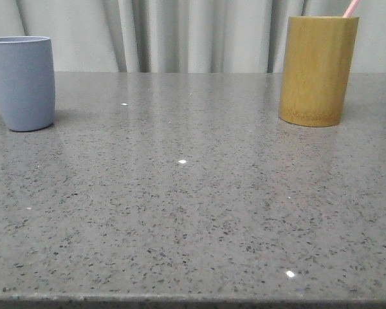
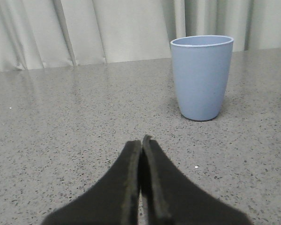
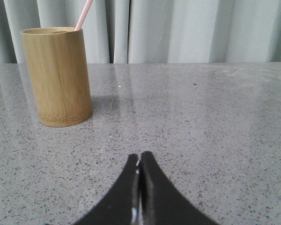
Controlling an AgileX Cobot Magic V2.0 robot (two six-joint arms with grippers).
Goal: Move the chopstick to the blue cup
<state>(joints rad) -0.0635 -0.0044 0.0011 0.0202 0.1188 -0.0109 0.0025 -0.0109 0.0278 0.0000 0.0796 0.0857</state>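
The blue cup (image 1: 20, 82) stands upright at the far left of the grey table; it also shows in the left wrist view as the blue cup (image 2: 201, 77), ahead of my left gripper (image 2: 141, 140) and apart from it. A pale pink chopstick (image 1: 351, 8) sticks out of the bamboo holder (image 1: 317, 69) at the far right. The right wrist view has the chopstick (image 3: 83, 14) leaning out of the holder (image 3: 57, 76), well ahead of my right gripper (image 3: 139, 156). Both grippers are shut with nothing between the fingers. Neither gripper appears in the front view.
The speckled grey table (image 1: 193, 193) runs back to pale curtains (image 1: 193, 32). Its front edge lies along the bottom of the front view. The two containers stand far apart at opposite sides.
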